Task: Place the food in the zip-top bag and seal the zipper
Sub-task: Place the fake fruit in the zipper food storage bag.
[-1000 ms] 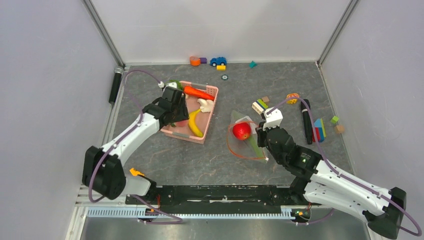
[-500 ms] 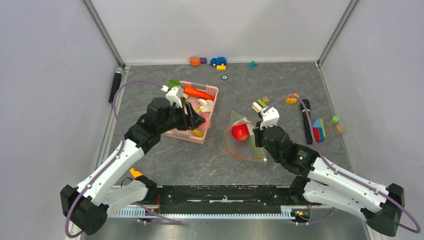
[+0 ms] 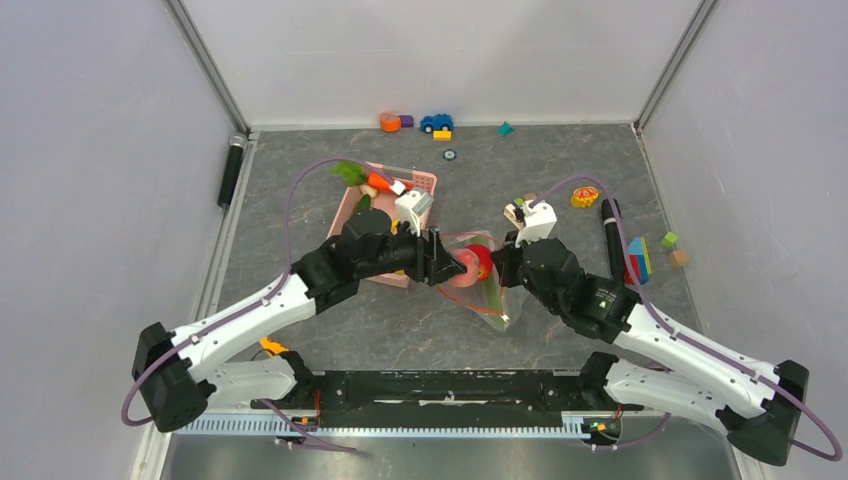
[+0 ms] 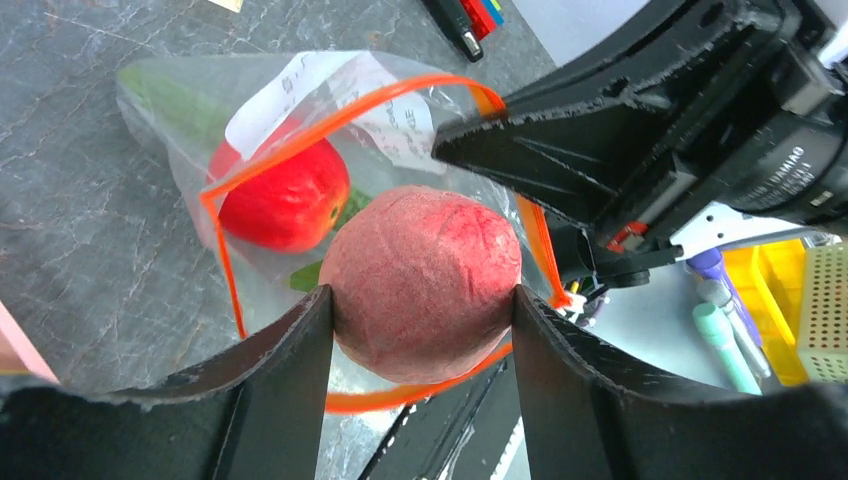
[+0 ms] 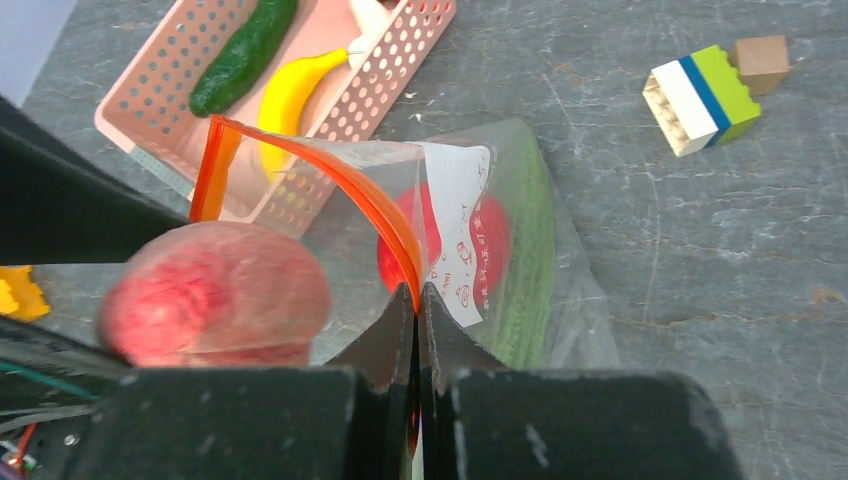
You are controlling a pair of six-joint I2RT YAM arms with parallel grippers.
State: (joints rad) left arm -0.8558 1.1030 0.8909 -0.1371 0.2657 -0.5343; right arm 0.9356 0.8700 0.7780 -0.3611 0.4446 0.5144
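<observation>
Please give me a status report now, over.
Left gripper shut on pink piece, at bag mouth. Right gripper shut on zipper, holding it open. Tomato already inside. Nothing in the way.

Grey table (image 3: pixel 330 320); pink basket (image 3: pixel 425 183); bag (image 3: pixel 492 300); scattered blocks (image 3: pixel 637 260); toy car (image 3: pixel 436 122).

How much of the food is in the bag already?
The red tomato and a green cucumber sit inside the bag. The left gripper holds the pink piece at its mouth. Banana, another cucumber and carrot wait in the basket; zipper still open.
</observation>
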